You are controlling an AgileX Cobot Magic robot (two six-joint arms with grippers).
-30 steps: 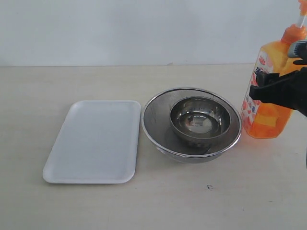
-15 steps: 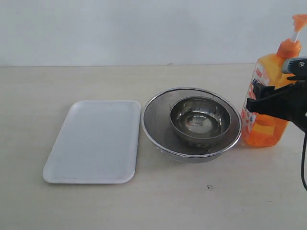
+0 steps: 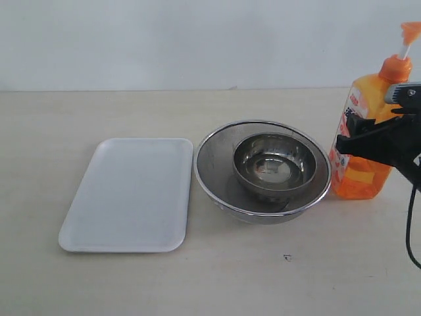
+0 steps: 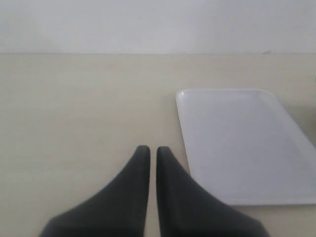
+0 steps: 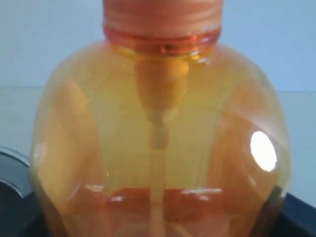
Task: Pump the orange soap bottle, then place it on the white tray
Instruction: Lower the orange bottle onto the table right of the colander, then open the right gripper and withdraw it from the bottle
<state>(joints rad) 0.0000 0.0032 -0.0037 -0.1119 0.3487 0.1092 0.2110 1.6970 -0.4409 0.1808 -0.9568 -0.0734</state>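
The orange soap bottle (image 3: 366, 179) stands upright at the far right, just right of the steel bowls, its base at table level and its pump head (image 3: 411, 29) raised on the white stem. My right gripper (image 3: 350, 142) is shut on its body at mid height. In the right wrist view the bottle (image 5: 158, 128) fills the frame, and a dark finger (image 5: 302, 215) shows at the edge. The white tray (image 3: 131, 194) lies flat at the left with nothing on it. My left gripper (image 4: 149, 151) is shut on nothing, low over the table beside the tray's (image 4: 237, 143) near corner.
A large steel bowl (image 3: 216, 164) holding a smaller steel bowl (image 3: 273, 164) sits between the tray and the bottle. Bare tan table lies in front of them and to the left of the tray. A pale wall stands behind.
The right gripper has brought the bottle down and slightly left. Over the last half second it has barely moved.
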